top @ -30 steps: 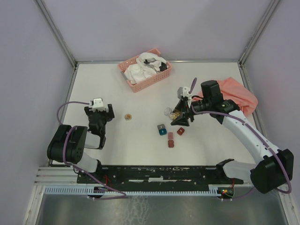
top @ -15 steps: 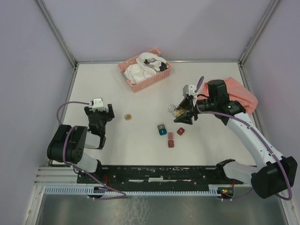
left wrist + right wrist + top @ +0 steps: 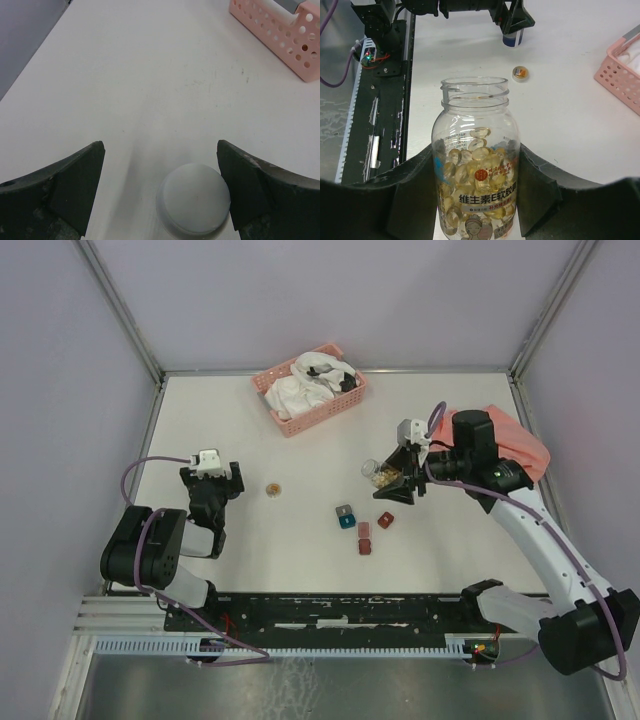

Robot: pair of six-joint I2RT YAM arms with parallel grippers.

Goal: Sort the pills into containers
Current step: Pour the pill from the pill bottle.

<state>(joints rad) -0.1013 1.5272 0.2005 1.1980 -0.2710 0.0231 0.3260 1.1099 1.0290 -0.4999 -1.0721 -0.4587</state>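
My right gripper (image 3: 393, 481) is shut on a clear jar (image 3: 476, 150) that has no cap on. It holds the jar in the air, right of the table's middle, mouth pointing left. Yellow-amber pills (image 3: 470, 165) fill the jar's lower half. The containers sit below it: a grey one (image 3: 344, 510), a teal one (image 3: 347, 522) and dark red ones (image 3: 365, 545) (image 3: 386, 521). My left gripper (image 3: 160, 150) is open at the left, low over the table. A white round cap (image 3: 195, 197) lies between its fingers, close to the right one.
A small round disc with an orange centre (image 3: 272, 488) lies between the two arms. A pink slatted basket (image 3: 322, 412) with white and black things stands at the back. A salmon cloth (image 3: 515, 440) lies at the right edge, behind my right arm.
My right arm has carried the jar a little to the right and slightly back. The left arm and the cap have not moved.
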